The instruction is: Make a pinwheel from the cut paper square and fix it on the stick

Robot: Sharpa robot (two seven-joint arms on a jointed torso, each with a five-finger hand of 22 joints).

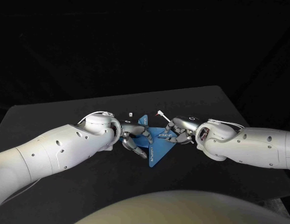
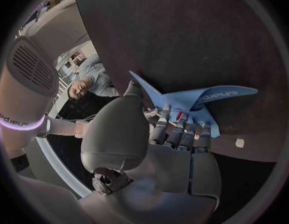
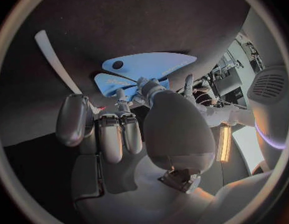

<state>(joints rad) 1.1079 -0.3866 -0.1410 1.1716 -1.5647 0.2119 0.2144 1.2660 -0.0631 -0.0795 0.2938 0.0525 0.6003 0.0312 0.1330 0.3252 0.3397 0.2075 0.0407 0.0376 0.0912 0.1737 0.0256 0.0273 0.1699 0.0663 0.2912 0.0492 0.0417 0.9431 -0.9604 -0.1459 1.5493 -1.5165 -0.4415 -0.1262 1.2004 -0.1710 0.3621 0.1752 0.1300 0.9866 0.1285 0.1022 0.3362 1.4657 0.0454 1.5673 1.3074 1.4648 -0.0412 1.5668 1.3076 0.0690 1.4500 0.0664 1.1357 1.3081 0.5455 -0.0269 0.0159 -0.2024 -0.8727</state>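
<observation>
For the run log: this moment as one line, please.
step: folding flaps | left hand: holds blue paper square | right hand: holds it too | white stick: held in right hand

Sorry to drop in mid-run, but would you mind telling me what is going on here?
The robot is making a paper pinwheel. Its left robot hand and right robot hand meet at the blue paper square in the middle of the black table, both gripping its cut flaps, some of which curl upward. The white stick is held in the right hand and a small white piece lies untouched just beyond, so nothing is mounted yet.
</observation>
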